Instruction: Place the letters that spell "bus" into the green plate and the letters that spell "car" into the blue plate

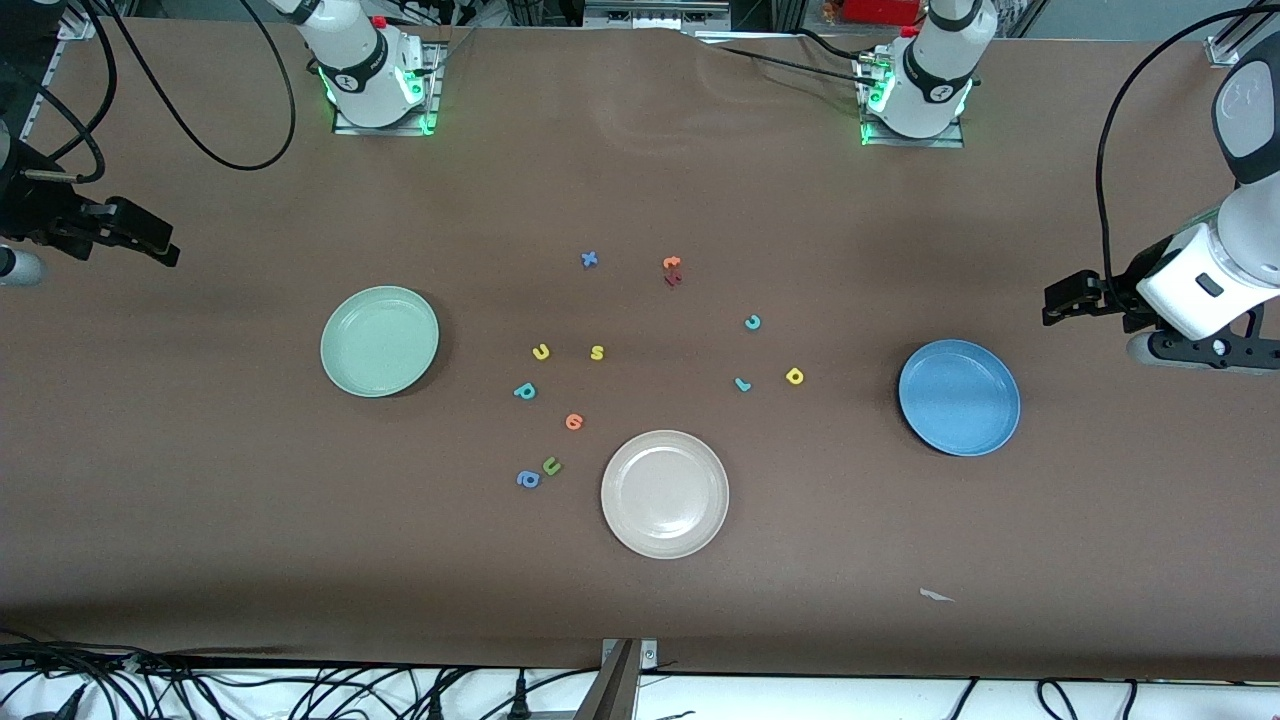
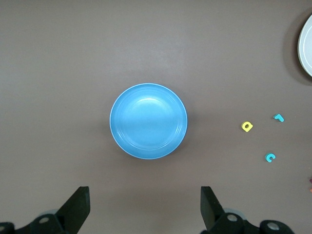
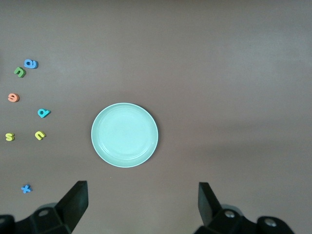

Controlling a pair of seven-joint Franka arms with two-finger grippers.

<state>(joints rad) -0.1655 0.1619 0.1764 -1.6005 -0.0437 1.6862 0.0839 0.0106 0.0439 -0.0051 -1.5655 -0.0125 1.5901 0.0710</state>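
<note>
The left gripper [image 1: 1052,302] hangs spread and empty at the frame's right edge, the right gripper [image 1: 165,245] likewise at the left edge. Three plates: green plate [image 1: 379,341] left, blue plate [image 1: 959,397] right, beige plate [image 1: 664,493] lower centre. Twelve foam letters lie between them on the table [image 1: 200,500], none plated.

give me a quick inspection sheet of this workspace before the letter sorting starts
surface: brown table, a small white scrap near the front edge
job's things: green plate and blue plate both hold nothing; teal b, yellow-orange u, yellow s, teal c, yellow a, teal r all lie on the table
clutter: beige-white plate, green u, blue a, orange round letter, blue x, orange and dark red letters
grippers: left gripper open, up above the blue plate; right gripper open, up above the green plate
cables: black loops at the table's corners and along the front edge
surroundings: metal frames and a red object behind the far edge, a white floor strip and metal stand at the near edge
</note>
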